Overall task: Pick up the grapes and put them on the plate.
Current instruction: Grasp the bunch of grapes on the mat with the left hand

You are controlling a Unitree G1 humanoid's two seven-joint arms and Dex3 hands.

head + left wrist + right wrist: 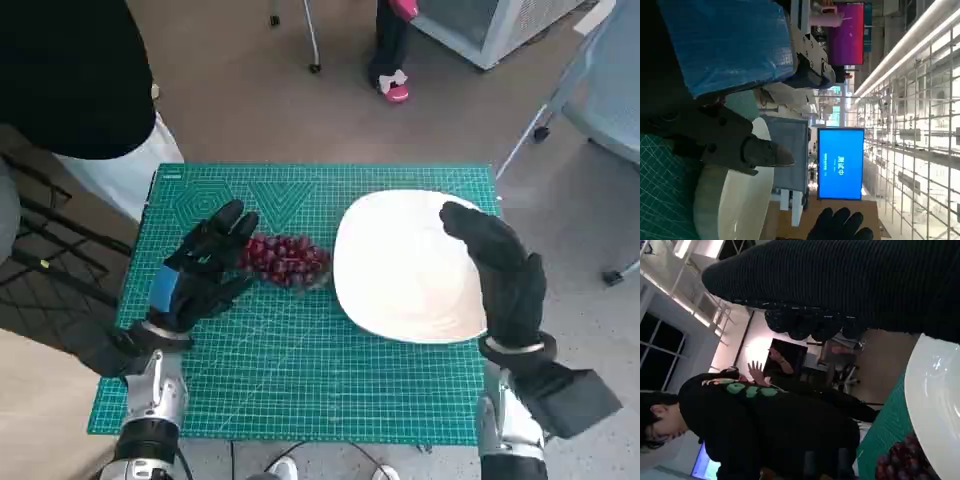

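A bunch of dark red grapes (288, 258) lies on the green cutting mat (300, 370), just left of the white plate (400, 290). My left hand (200, 272) hovers over the mat at the grapes' left end, fingers spread towards them, holding nothing. In the left wrist view the left hand (715, 75) shows black fingers (755, 152) above the plate (735, 210), with no grapes in sight. My right hand (502, 272) hovers over the plate's right rim, fingers stretched out and empty. The right wrist view shows the glove (850, 285), the plate (935, 405) and the grapes (900, 460).
A person in black (70, 70) stands close to the table's far left corner, also seen in the right wrist view as a person (755, 425). Legs with a pink shoe (395, 88) are beyond the table. A chair (600, 90) stands at the far right.
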